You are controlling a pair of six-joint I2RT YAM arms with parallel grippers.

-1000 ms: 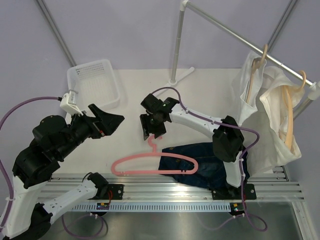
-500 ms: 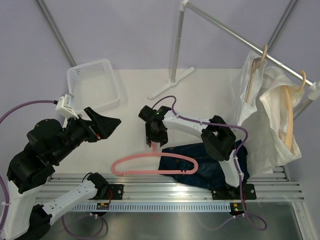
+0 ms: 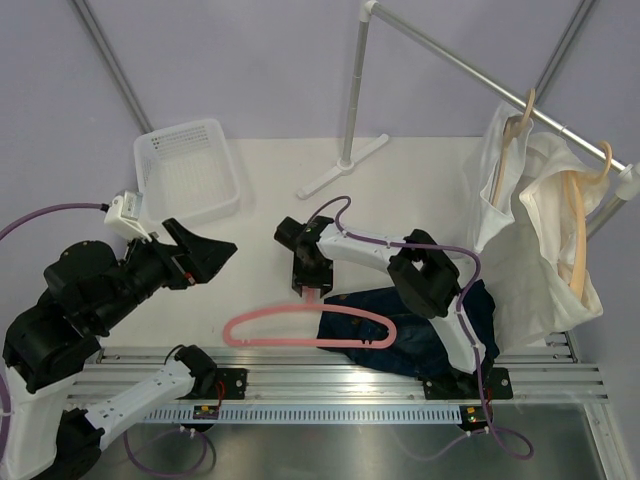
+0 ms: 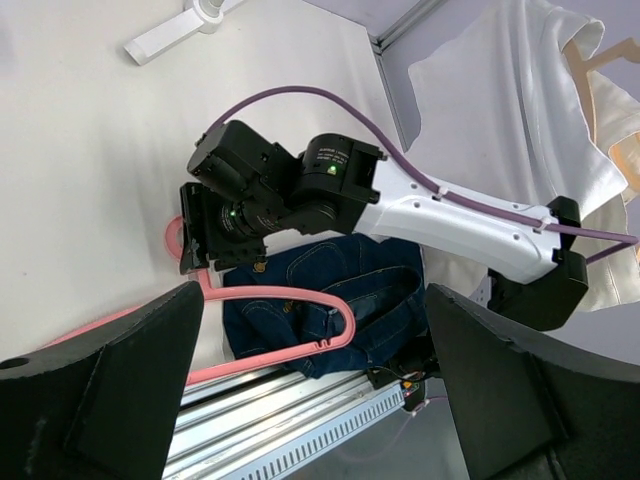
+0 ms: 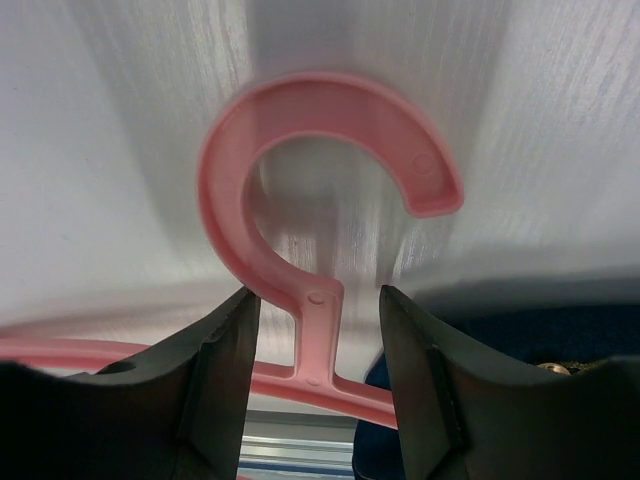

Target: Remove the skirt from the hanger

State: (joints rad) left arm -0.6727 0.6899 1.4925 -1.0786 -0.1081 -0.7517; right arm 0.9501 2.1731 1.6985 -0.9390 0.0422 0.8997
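A pink plastic hanger (image 3: 300, 325) lies flat on the white table, its right end on top of a dark blue denim skirt (image 3: 420, 325) at the front right. My right gripper (image 3: 311, 283) is open and low over the hanger's neck. In the right wrist view its two fingers straddle the neck (image 5: 318, 335) below the hook (image 5: 320, 150), apart from it on both sides. My left gripper (image 3: 212, 250) is open and empty, raised at the left, well away. In the left wrist view the hanger (image 4: 280, 300) and skirt (image 4: 340, 300) show between its fingers.
A white basket (image 3: 187, 170) stands at the back left. A metal rack with its base (image 3: 345, 160) stands behind, with white garments (image 3: 540, 230) on wooden hangers at the right. An aluminium rail (image 3: 340, 375) runs along the near edge.
My right gripper has come down and slightly left, from above the hook to straddling the hanger's neck. My left arm has drawn back a little to the left.
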